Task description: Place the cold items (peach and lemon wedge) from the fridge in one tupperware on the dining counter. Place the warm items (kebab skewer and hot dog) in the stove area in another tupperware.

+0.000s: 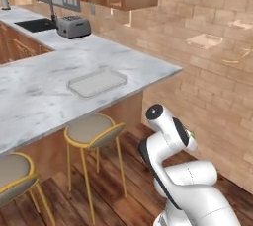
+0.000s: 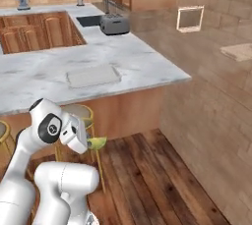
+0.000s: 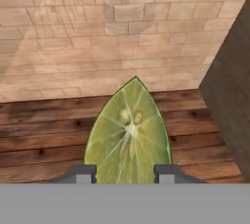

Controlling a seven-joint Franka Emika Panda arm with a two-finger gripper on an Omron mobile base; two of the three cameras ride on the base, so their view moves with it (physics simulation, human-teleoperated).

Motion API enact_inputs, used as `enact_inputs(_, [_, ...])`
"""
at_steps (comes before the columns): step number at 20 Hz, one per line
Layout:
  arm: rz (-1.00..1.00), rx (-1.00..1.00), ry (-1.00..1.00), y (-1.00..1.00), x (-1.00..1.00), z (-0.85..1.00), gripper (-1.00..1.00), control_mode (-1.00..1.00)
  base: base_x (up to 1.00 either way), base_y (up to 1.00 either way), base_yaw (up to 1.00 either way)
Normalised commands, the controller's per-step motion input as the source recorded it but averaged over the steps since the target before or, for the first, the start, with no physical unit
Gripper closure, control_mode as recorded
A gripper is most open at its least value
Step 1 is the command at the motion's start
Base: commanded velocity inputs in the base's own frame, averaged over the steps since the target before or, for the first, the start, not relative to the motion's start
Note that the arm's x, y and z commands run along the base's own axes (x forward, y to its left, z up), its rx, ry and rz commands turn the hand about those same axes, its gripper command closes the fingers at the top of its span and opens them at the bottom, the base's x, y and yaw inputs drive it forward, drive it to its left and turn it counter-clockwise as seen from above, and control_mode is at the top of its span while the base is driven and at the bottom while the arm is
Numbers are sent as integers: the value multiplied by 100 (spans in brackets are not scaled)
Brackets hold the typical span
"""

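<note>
Your claw (image 3: pixel 125 171) grips the green-yellow lemon wedge (image 3: pixel 129 132); carry it level to the clear shallow tupperware (image 1: pixel 97 82) mid-bench.

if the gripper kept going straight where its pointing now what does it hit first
Probably the brick wall, low down near the wood floor. The gripper is shut on the lemon wedge, whose tip leads. Depth is hard to judge.

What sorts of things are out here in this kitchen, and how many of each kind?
Lemon wedge, held in the tool: 1
Tupperware tray on the counter: 1
Toaster: 1
Stools: 2
Sink with faucet: 1
Total: 6
</note>
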Motion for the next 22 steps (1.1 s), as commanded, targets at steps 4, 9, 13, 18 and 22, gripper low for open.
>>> enact_inputs(4, [0,0,0,0,0,0,100,100,90,-88,39])
enact_inputs(9, [0,0,0,0,0,0,100,100,96,-72,33])
enact_inputs(13, [0,0,0,0,0,0,100,100,89,-56,26])
enact_inputs(18, [0,0,0,0,0,0,100,100,52,-31,24])
enact_inputs(22, [0,0,0,0,0,0,100,100,9,-20,36])
